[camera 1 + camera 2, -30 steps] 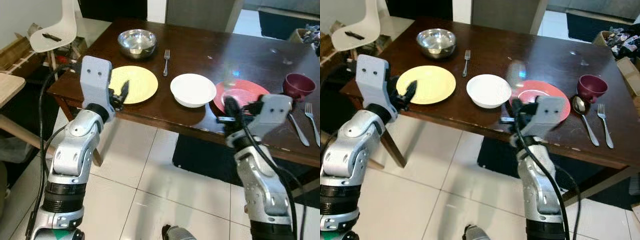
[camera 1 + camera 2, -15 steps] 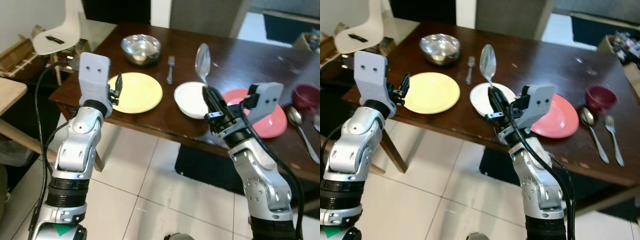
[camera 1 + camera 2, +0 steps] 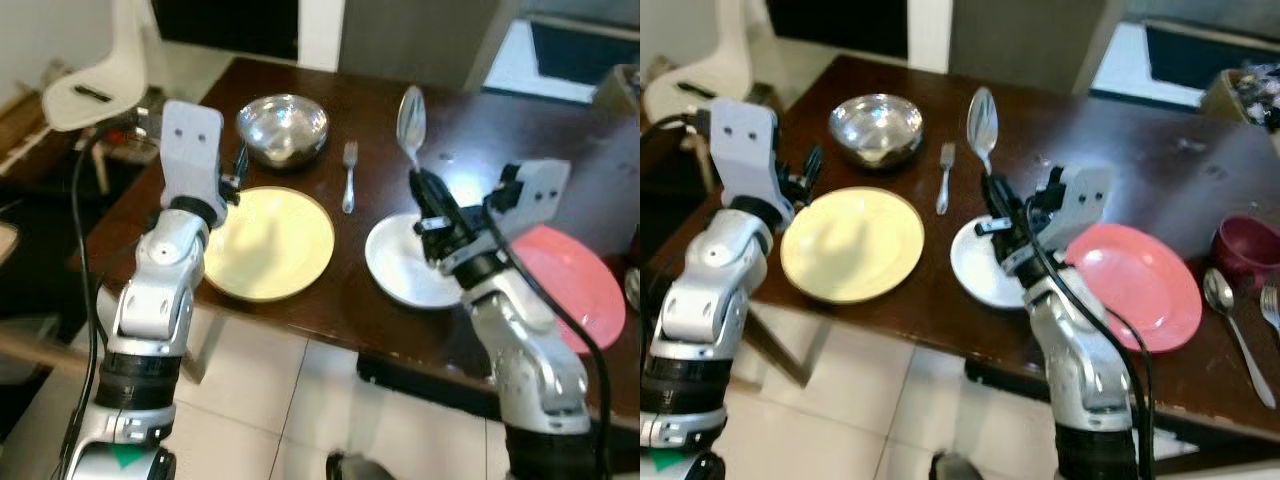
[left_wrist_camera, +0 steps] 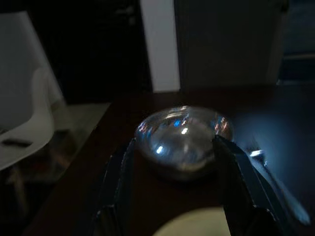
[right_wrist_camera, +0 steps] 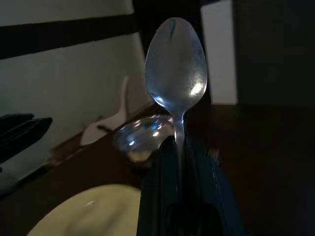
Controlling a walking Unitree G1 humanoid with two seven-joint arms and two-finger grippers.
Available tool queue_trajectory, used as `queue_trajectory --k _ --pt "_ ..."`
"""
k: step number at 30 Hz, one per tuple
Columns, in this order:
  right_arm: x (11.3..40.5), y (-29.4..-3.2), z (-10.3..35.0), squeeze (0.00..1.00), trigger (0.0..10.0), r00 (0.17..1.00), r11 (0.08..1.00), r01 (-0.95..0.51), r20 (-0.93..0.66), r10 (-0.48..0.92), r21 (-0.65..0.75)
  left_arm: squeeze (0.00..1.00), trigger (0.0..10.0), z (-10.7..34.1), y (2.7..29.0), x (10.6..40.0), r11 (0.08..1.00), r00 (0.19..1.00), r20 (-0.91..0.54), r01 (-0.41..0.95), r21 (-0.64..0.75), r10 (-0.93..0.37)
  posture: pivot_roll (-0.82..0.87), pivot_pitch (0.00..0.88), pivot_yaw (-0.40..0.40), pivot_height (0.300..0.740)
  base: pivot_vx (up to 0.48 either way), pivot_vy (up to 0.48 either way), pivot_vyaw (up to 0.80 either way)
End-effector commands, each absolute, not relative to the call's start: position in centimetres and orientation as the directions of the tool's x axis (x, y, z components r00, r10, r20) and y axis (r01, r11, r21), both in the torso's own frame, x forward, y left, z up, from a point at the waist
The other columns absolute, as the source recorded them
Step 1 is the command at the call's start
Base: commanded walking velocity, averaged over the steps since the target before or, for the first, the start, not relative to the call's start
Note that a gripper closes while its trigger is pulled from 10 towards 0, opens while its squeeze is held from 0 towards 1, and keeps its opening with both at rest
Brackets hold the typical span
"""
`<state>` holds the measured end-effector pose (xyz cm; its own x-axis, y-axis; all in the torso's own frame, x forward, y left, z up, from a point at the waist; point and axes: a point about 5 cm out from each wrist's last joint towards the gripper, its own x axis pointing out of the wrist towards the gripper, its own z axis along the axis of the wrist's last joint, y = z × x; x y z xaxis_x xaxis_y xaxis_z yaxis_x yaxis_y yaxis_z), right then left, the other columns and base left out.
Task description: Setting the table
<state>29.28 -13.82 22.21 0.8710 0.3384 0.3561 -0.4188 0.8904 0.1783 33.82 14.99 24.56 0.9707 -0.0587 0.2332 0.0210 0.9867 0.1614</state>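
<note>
Two grippers: right gripper (image 3: 992, 188) clamps spoon (image 3: 982, 118) above white bowl (image 3: 981, 267); left gripper (image 4: 178, 162) wide, facing steel bowl (image 4: 179, 138).

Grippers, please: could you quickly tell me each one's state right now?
Left gripper: open, empty, facing the steel bowl.
Right gripper: shut on the spoon.

Fork (image 3: 943, 176) lies between steel bowl (image 3: 876, 128) and white bowl (image 3: 983, 265).

A home dining room: dark wooden table (image 3: 360, 300) with plates, white chair (image 3: 95, 75), tiled floor (image 3: 260, 410).
</note>
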Motion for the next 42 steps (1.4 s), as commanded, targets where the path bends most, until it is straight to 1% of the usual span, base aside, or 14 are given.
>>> queue_trajectory --k 1,6,10,14,19,23,25,26,28,29,33,36,37,42 --pt "29.2 -13.6 22.0 0.00 10.0 0.871 0.888 -0.424 0.348 0.346 0.177 0.00 10.0 23.9 15.2 33.9 0.986 0.976 0.211 0.015 0.166 -0.050 -0.11 0.048 0.064 0.740 0.424 0.000 -0.79" --pt "29.3 -13.7 22.0 0.00 10.0 0.874 0.894 -0.417 0.343 0.345 0.165 0.00 10.0 23.8 15.1 33.9 0.986 0.976 0.208 0.024 0.167 -0.059 -0.11 0.045 0.064 0.740 0.413 0.000 -0.25" --pt "29.5 -13.6 21.9 0.00 10.0 0.879 0.898 -0.412 0.327 0.348 0.153 0.00 10.0 23.9 14.9 33.8 0.980 0.973 0.198 0.085 0.181 -0.122 -0.11 0.041 0.065 0.740 0.267 0.000 0.00" --pt "29.7 -13.7 21.9 0.00 10.0 0.886 0.905 -0.401 0.311 0.345 0.138 0.00 10.0 25.1 15.6 33.6 0.962 0.951 0.233 0.150 0.227 -0.203 -0.11 0.040 0.066 0.740 0.000 0.000 0.00" --pt "31.1 -14.7 21.0 0.00 10.0 0.944 0.952 -0.285 0.207 0.259 0.110 0.00 10.0 27.5 16.6 33.9 0.952 0.922 0.310 0.148 0.270 -0.231 -0.10 0.039 0.070 0.740 0.000 0.000 0.00" --pt "31.9 -15.1 20.9 0.00 10.0 0.958 0.963 -0.246 0.178 0.225 0.107 0.00 10.0 28.3 16.4 34.0 0.935 0.906 0.322 0.175 0.309 -0.276 -0.10 0.040 0.072 0.740 0.000 0.000 0.00" --pt "33.5 -15.7 21.2 0.00 10.0 0.972 0.971 -0.205 0.145 0.186 0.124 0.00 10.0 28.9 15.7 34.0 0.906 0.882 0.309 0.244 0.346 -0.356 -0.10 0.049 0.074 0.740 0.000 0.000 0.00" --pt "33.5 -15.7 21.2 0.00 10.0 0.972 0.971 -0.205 0.145 0.186 0.124 0.00 10.0 28.9 15.7 34.0 0.906 0.882 0.309 0.244 0.346 -0.356 -0.10 0.049 0.074 0.740 0.000 0.000 0.00" --pt "36.1 -16.3 21.9 0.00 10.0 0.984 0.978 -0.166 0.093 0.155 0.129 0.00 10.0 29.3 14.5 33.9 0.851 0.839 0.264 0.362 0.381 -0.475 -0.09 0.054 0.072 0.740 0.000 0.000 0.00" --pt "36.1 -16.3 21.9 0.00 10.0 0.984 0.978 -0.166 0.093 0.155 0.129 0.00 10.0 29.3 14.5 33.9 0.851 0.839 0.264 0.362 0.381 -0.475 -0.09 0.054 0.072 0.740 0.000 0.000 0.00" --pt "38.7 -16.6 22.0 0.00 10.0 0.990 0.978 -0.142 0.035 0.138 0.150 0.00 10.0 29.7 13.4 33.8 0.793 0.800 0.186 0.478 0.377 -0.570 -0.04 0.071 0.062 0.740 0.000 0.000 0.00" --pt "38.9 -16.6 21.8 0.00 10.0 0.991 0.978 -0.134 0.018 0.133 0.158 0.00 10.0 29.7 13.3 33.7 0.783 0.797 0.163 0.494 0.377 -0.581 -0.02 0.078 0.058 0.740 0.000 0.000 0.00" --pt "39.5 -16.4 21.3 0.00 10.0 0.989 0.975 -0.141 -0.021 0.147 0.174 0.00 10.0 29.7 13.0 33.4 0.724 0.757 0.093 0.570 0.388 -0.646 0.01 0.095 0.054 0.740 0.000 0.000 0.00" --pt "40.0 -15.9 20.7 0.00 10.0 0.985 0.972 -0.151 -0.061 0.164 0.177 0.00 10.0 30.2 12.9 33.1 0.657 0.705 0.025 0.646 0.390 -0.708 0.04 0.106 0.056 0.740 0.000 0.000 0.00"
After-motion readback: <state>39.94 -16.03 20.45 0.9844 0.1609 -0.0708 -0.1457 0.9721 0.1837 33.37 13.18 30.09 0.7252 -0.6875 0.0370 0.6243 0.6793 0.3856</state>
